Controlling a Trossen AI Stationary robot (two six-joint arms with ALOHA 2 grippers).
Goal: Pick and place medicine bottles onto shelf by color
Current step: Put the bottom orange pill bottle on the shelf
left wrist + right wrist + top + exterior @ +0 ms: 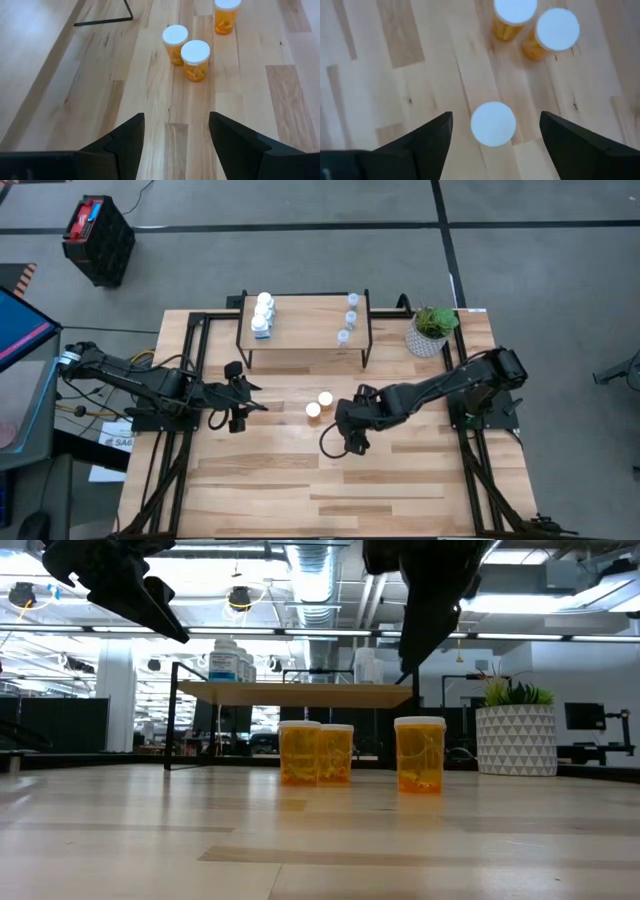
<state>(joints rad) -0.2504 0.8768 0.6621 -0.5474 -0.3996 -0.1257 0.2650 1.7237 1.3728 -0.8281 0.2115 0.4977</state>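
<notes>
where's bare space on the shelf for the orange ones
The light wooden shelf top is bare in the middle, between the white blue-labelled bottles on its left and the small clear bottles on its right. Both ends are crowded.

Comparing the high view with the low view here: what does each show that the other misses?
Only the high view shows the three pale bottles in a row on the shelf.

Only the low view shows all three orange bottles upright on the table, two close together, one apart.

Both show the blue-labelled white bottles on the shelf, and the plant pot.
</notes>
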